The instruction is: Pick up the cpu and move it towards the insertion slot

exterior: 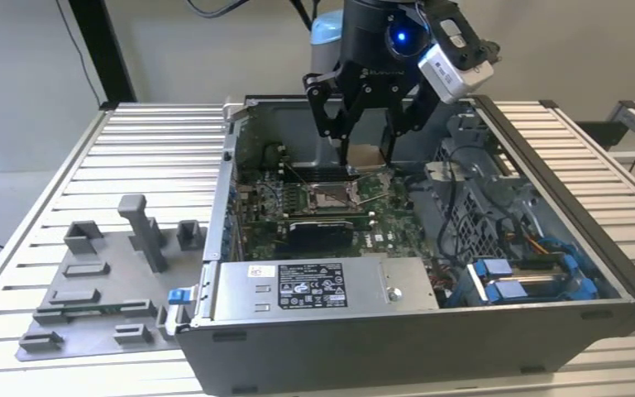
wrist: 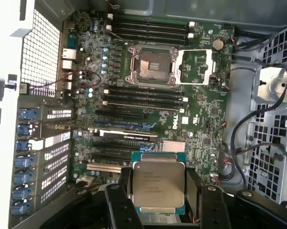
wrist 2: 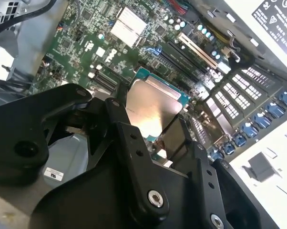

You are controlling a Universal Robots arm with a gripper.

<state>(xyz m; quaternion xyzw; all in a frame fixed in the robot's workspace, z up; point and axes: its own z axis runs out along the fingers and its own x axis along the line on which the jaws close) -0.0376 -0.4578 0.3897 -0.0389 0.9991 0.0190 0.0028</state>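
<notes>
1. Exterior view: the gripper (exterior: pixel 369 161) is hanging inside the open case (exterior: pixel 615 273), its jaws clamped on the cpu (exterior: pixel 364 158), which is riding flat between them. The slot (exterior: pixel 336 195) is lying just below the cpu and slightly toward the exterior view's left of it, with open air between the two. The gray fixture (exterior: pixel 102 285) is sitting outside the case, well apart from the slot, on the exterior view's left.

2. Second wrist view: the cpu (wrist 2: pixel 150 109) is showing its plain silvery face with a teal rim, pinched at opposite edges by the two black fingers (wrist 2: pixel 129 143). The board (wrist 2: pixel 134 43) is spreading out beyond it. The cpu is looking roughly level against the board, though the camera's slant is making the exact tilt hard to judge.

3. First wrist view: the cpu (wrist: pixel 158 183) is sitting squarely between the fingers (wrist: pixel 120 205), held clear above the board (wrist: pixel 200 114). The slot (wrist: pixel 152 65) is lying open, its metal frame (wrist: pixel 197 68) swung aside next to it, its dark centre bare. Slot and cpu look well apart across the board, with the card slots and one memory bank between them; the cpu's edges are running about parallel to the slot's edges, but the gap to close looks, by judgement, mostly a descent plus a little sideways travel.
</notes>
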